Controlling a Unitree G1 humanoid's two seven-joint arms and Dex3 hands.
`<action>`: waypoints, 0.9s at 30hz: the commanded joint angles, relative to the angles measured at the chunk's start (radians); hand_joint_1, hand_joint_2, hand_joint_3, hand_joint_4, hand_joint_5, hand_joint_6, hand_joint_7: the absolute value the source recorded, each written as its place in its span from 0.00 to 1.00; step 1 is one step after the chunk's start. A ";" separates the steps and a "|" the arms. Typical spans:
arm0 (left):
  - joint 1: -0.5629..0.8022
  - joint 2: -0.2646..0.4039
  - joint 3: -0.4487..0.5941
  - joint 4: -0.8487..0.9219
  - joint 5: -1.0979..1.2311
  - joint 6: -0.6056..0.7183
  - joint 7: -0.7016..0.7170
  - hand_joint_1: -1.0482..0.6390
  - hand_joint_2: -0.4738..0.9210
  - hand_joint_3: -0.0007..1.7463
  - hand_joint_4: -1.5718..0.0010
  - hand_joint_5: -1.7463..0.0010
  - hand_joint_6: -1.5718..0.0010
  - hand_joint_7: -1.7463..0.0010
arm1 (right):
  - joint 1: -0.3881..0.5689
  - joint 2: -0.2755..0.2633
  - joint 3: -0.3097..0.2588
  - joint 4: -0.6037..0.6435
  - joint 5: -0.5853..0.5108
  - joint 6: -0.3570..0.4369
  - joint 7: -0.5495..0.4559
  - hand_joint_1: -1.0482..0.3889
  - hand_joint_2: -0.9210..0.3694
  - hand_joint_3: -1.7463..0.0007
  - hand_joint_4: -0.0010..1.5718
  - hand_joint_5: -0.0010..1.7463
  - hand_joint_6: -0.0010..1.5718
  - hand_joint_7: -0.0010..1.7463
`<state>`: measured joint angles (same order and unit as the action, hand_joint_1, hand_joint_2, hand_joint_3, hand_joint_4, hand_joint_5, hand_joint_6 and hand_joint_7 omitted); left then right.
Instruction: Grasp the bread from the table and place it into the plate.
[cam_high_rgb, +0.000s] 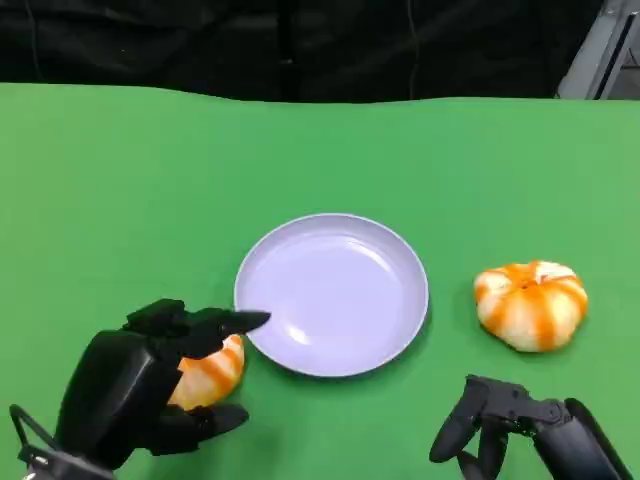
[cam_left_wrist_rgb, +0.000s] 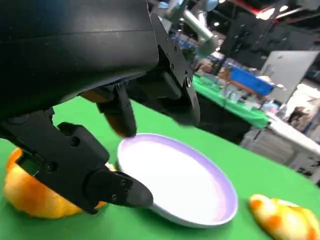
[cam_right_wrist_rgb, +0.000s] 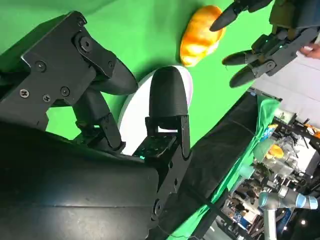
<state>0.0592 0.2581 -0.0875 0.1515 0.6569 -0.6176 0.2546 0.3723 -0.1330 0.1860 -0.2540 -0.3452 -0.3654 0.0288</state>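
Note:
A round orange-striped bread (cam_high_rgb: 212, 372) sits just left of the white plate (cam_high_rgb: 400, 250), close to its rim. My left hand (cam_high_rgb: 140, 390) is open by this bread, with fingers over its top and one below it. The left wrist view has the same bread (cam_left_wrist_rgb: 30, 195) behind the hand's lower finger, beside the plate (cam_left_wrist_rgb: 220, 190). In the right wrist view the left hand's fingers (cam_right_wrist_rgb: 260, 50) are spread near the bread (cam_right_wrist_rgb: 200, 37). My right hand (cam_high_rgb: 515, 425) rests near the front right with fingers apart, holding nothing.
A second orange-striped bread (cam_high_rgb: 531, 303) lies on the green table (cam_high_rgb: 120, 180) to the right of the plate, also visible in the left wrist view (cam_left_wrist_rgb: 285, 217). Black curtains run behind the table's far edge.

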 joint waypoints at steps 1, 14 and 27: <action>0.032 0.021 -0.013 -0.089 0.109 0.173 -0.025 0.28 0.99 0.01 0.93 0.69 0.82 1.00 | 0.001 -0.007 -0.004 -0.002 0.007 0.000 -0.006 0.69 0.45 0.23 0.49 0.99 0.50 0.71; 0.032 0.059 -0.098 -0.188 0.262 0.494 -0.122 0.20 1.00 0.01 1.00 0.89 0.97 1.00 | 0.010 -0.003 0.005 -0.009 -0.003 0.000 -0.012 0.68 0.45 0.24 0.49 0.98 0.49 0.71; -0.058 0.086 -0.177 -0.132 0.295 0.640 -0.209 0.17 1.00 0.04 0.90 0.82 0.90 0.97 | -0.001 -0.001 0.008 0.002 0.004 0.003 -0.010 0.68 0.46 0.22 0.49 0.99 0.50 0.72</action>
<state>0.0335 0.3183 -0.2502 -0.0107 0.9457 0.0012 0.0702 0.3743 -0.1294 0.1979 -0.2545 -0.3559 -0.3651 0.0211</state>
